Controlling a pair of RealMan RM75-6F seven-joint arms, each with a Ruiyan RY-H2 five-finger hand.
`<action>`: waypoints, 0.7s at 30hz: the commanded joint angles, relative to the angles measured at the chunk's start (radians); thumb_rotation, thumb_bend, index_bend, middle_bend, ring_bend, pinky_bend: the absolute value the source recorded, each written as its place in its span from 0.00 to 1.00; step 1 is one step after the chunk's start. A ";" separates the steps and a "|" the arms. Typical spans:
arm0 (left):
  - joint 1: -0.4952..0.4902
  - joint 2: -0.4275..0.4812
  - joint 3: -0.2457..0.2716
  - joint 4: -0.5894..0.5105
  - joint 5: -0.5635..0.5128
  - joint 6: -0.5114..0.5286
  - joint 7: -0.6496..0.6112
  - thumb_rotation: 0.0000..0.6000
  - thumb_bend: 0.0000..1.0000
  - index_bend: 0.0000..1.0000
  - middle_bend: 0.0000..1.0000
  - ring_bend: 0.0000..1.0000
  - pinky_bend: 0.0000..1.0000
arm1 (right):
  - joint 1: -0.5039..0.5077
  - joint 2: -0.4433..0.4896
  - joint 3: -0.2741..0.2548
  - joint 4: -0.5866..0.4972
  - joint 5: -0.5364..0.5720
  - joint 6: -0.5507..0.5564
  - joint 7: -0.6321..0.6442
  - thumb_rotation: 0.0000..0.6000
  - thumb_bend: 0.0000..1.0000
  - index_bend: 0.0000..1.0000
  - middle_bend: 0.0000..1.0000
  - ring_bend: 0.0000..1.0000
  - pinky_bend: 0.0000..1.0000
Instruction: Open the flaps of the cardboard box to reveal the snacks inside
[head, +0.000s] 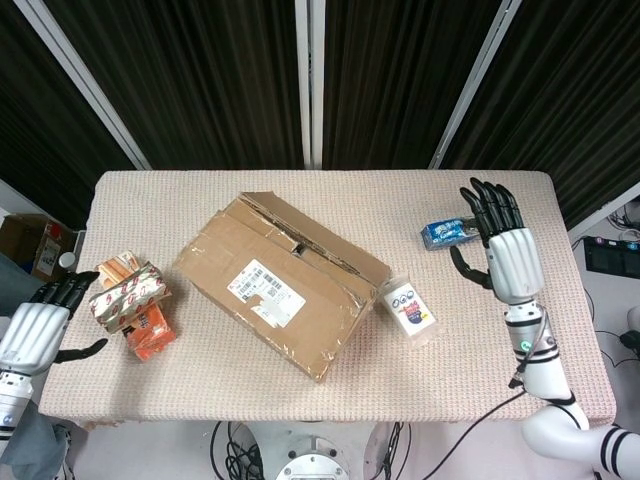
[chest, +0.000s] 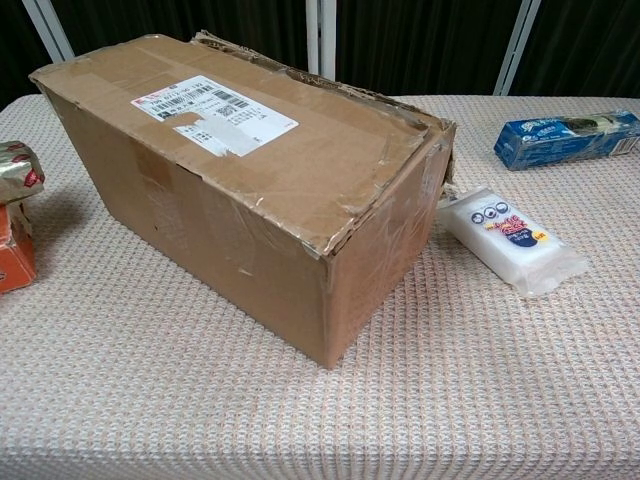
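Cardboard box (head: 280, 282) lies with its far flap folded back; right hand (head: 505, 250) beside it, left hand (head: 38, 327) opposite, both released.

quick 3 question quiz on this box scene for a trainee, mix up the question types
1. True or false: the far flap of the cardboard box stands upright.
2. Which packet lies right beside the box's end? A) the white packet B) the blue packet C) the orange packet
3. Fill in: the right hand hovers next to the ___ packet, holding nothing.

Key:
1. False: both views show the flap folded back off the far side.
2. A: the white packet sits by the end nearest the right hand; the chest view shows it close against that end.
3. Blue. The left hand waits open at the table edge near the wrapped snacks.
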 joint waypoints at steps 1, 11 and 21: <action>-0.101 0.072 -0.059 -0.065 0.035 -0.070 -0.112 0.79 0.41 0.09 0.11 0.10 0.21 | -0.045 0.051 -0.016 -0.045 -0.039 0.059 -0.002 1.00 0.28 0.00 0.00 0.00 0.00; -0.435 0.097 -0.214 -0.128 0.031 -0.355 -0.308 0.85 0.48 0.16 0.23 0.11 0.21 | -0.131 0.140 -0.026 -0.103 -0.070 0.165 0.035 1.00 0.28 0.00 0.00 0.00 0.00; -0.682 -0.035 -0.262 -0.068 -0.035 -0.595 -0.278 0.89 0.13 0.19 0.34 0.11 0.21 | -0.168 0.174 -0.026 -0.100 -0.070 0.197 0.071 1.00 0.28 0.00 0.00 0.00 0.00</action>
